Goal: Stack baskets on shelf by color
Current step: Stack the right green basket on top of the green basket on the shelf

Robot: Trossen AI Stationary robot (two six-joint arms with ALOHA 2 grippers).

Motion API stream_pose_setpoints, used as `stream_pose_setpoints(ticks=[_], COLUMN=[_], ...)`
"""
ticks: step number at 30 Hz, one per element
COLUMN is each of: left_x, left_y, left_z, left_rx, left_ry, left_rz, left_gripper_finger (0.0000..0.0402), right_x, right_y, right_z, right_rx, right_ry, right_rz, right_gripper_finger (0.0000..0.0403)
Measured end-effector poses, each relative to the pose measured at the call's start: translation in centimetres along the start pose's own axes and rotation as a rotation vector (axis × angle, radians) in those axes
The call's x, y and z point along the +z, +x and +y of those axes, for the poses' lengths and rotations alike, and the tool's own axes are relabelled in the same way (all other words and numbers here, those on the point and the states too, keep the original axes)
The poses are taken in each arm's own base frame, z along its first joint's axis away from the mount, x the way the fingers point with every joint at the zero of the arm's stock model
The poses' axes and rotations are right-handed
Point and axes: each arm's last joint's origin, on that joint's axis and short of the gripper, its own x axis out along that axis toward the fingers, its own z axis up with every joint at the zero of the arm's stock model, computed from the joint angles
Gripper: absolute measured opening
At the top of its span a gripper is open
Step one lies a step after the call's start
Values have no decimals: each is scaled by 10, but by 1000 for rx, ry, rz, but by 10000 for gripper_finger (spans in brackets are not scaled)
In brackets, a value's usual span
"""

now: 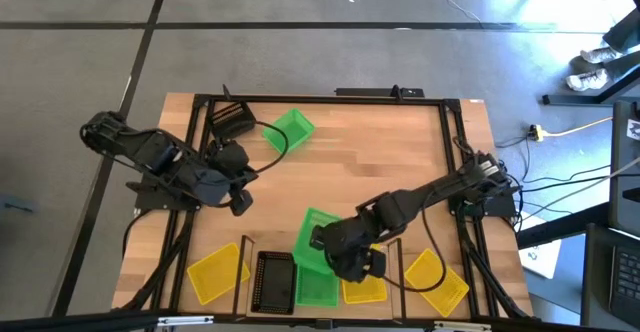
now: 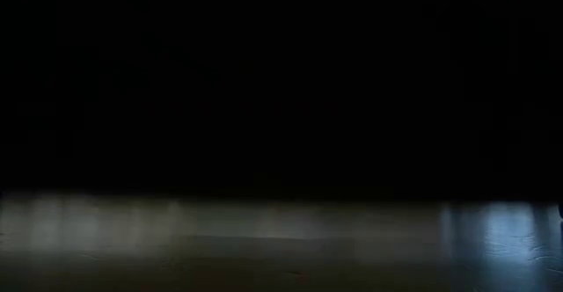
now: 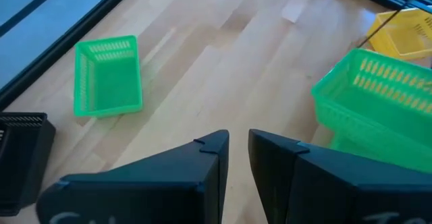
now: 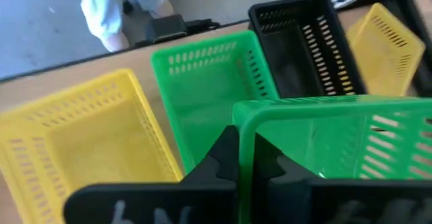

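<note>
My right gripper is shut on a green basket and holds it over the shelf at the table's near edge. On the shelf stand a black basket, a green one and a yellow one. The right wrist view shows them as yellow, green and black. Loose yellow baskets lie at the near left and near right. Another green basket and a black one sit near the far edge. My left gripper hovers at mid-left, narrowly open. My right gripper pinches the held green basket by one wall at its rim, with one finger outside and the other inside. The basket is lifted and tilted above the shelf's green basket.
Black frame bars run around the tabletop, and cables run along its right side. A person's legs and shoes show on the floor beyond the table. Bare wood lies in the table's middle. The low view is dark.
</note>
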Motion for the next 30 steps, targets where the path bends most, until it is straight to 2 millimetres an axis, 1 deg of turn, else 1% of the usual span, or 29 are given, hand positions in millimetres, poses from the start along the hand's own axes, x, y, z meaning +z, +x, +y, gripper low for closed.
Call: stream_pose_setpoints(ticks=[3, 5, 11, 20, 30], left_x=[-1, -2, -3, -3, -3], left_y=[-2, -3, -4, -4, -4], left_z=[0, -1, -1, -1, -1], left_rx=[-7, -13, -18, -19, -20], left_ry=[10, 16, 53, 77, 76], left_rz=[-1, 1, 3, 4, 5], left_gripper_finger=[50, 50, 50, 50, 50], right_x=[1, 2, 7, 11, 5], right_y=[9, 15, 27, 29, 37], right_z=[1, 2, 6, 8, 12], right_rx=[34, 72, 92, 90, 119], right_ry=[49, 48, 32, 16, 19], right_rz=[-16, -43, -67, -85, -77], right_gripper_finger=[0, 0, 0, 0, 7])
